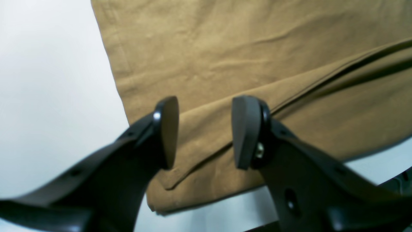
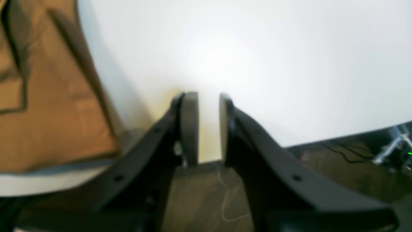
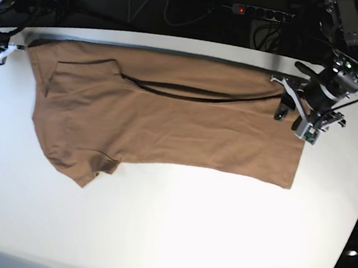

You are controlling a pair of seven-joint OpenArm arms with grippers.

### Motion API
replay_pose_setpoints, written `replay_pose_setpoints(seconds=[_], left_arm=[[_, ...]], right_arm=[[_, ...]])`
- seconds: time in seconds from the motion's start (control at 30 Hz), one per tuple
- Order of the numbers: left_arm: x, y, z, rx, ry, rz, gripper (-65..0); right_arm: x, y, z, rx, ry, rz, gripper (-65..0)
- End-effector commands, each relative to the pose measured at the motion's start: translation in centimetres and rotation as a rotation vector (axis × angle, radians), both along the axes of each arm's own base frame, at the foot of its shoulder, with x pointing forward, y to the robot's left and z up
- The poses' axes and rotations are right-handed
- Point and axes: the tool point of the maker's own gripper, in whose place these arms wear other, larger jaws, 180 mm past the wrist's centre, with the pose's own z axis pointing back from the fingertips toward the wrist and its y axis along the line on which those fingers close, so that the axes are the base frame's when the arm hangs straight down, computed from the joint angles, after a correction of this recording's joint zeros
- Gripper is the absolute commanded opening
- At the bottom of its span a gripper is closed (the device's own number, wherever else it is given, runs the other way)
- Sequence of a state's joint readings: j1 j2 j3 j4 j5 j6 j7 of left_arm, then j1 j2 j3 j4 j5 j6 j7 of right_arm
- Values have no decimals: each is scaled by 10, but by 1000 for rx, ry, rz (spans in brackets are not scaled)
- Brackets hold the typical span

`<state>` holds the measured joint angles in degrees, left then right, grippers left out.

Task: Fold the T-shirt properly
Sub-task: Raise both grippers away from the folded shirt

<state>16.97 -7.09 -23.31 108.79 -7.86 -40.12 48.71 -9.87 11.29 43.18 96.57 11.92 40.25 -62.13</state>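
Base view: T-shirt (image 3: 167, 120) flat on table (image 3: 186, 238); left gripper (image 1: 205, 132) parted over hem — empty; right gripper (image 2: 208, 129) narrowly parted, empty.

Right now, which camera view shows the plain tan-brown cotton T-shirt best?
The base view: it alone shows the whole tan-brown cotton T-shirt spread on the white table, one long edge folded over. The left wrist view shows only one corner and the fold near the open left gripper. The right wrist view catches a blurred edge.

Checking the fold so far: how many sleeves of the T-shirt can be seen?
2 on the T-shirt: one folded onto the body at upper left, one sticking out at lower left. None seems hidden.
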Motion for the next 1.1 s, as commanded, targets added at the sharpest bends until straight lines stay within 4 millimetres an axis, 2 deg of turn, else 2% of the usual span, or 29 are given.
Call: replay_pose_setpoints(seconds=[0.0, 0.1, 0.23, 0.37, 0.6, 0.67, 0.83, 1.07], left_arm=[[6, 0, 11, -3, -42, -7, -381], [5, 0, 10, -3, -39, -7, -381], [4, 0, 9, -3, -37, -7, -381], [4, -1, 10, -10, -40, -8, -381], [7, -3, 12, -14, -48, -9, -381], [7, -3, 12, -14, -48, -9, -381], [7, -3, 12, -14, -48, -9, -381], [8, -3, 12, -14, -49, -9, -381]], right_arm=[[-1, -9, 6, -19, -6, -13, -534], [-10, -15, -1, 5, 1, -61, -532], [-15, -13, -15, 39, 32, -67, -532], [-17, -16, -16, 39, 41, -68, -528], [4, -1, -17, 16, 79, 68, -521], [6, 0, -17, 15, 77, 75, -493], [12, 9, -19, 19, 80, 110, -374], [14, 6, -16, 13, 73, 103, -248]])
